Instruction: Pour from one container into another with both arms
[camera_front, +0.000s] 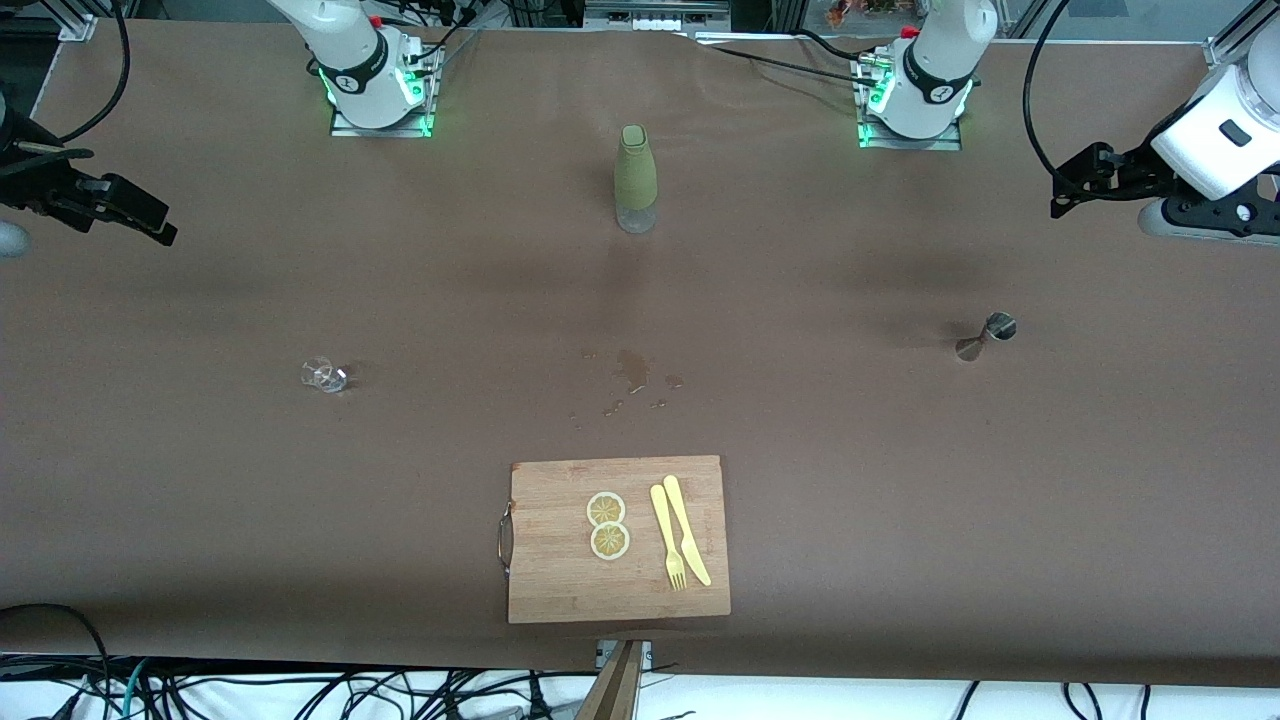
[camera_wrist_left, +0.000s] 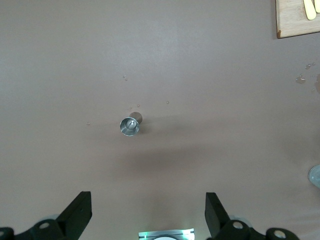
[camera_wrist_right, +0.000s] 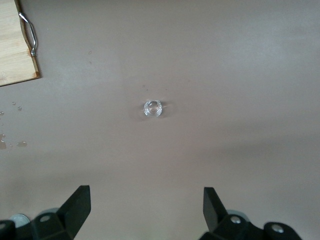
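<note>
A tall bottle (camera_front: 635, 180) with an olive-green sleeve stands upright mid-table, between the two bases. A small clear glass (camera_front: 323, 375) (camera_wrist_right: 153, 108) sits on the bare table toward the right arm's end. A steel jigger (camera_front: 985, 337) (camera_wrist_left: 130, 125) stands toward the left arm's end. My left gripper (camera_front: 1062, 192) (camera_wrist_left: 148, 215) hangs open and empty high over the table's left-arm end, well apart from the jigger. My right gripper (camera_front: 150, 215) (camera_wrist_right: 146, 210) is likewise open and empty, high over the right-arm end and away from the glass.
A wooden cutting board (camera_front: 560, 590) lies near the front camera's edge, with two lemon slices (camera_front: 607, 525), a yellow knife (camera_front: 686, 542) and a fork (camera_front: 668, 550) on it. Small puddles of liquid (camera_front: 632, 370) mark the brown table between board and bottle.
</note>
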